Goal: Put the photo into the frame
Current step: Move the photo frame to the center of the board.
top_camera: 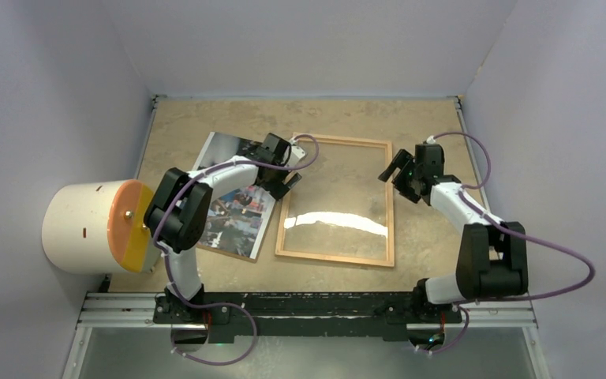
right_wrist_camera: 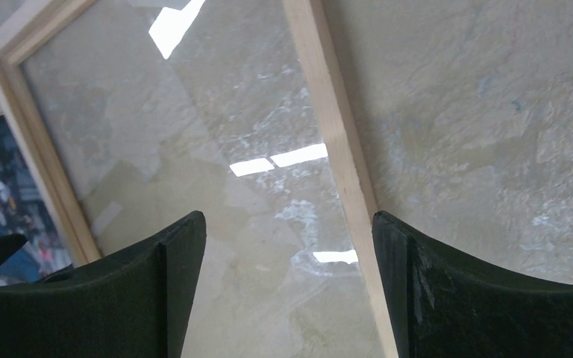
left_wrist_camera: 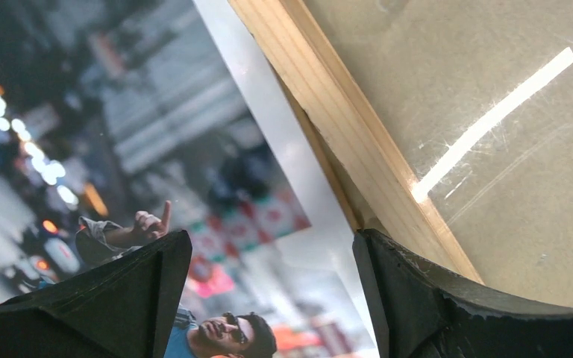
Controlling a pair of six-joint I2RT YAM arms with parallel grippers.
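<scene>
photo [top_camera: 233,229]: lies face up on the surface [top_camera: 347,118], its right edge just beside the frame's left rail
frame [top_camera: 336,201]: lies flat mid-surface, its glass catching light
left pincer [top_camera: 282,185]: released, over the photo's right edge
right pincer [top_camera: 392,167]: released, over the frame's right rail

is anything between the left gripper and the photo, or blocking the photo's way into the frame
Nothing visible does. The left gripper hangs open right above the photo, at its right edge, with no object between them. The frame lies directly beside the photo, and nothing lies in it.
</scene>
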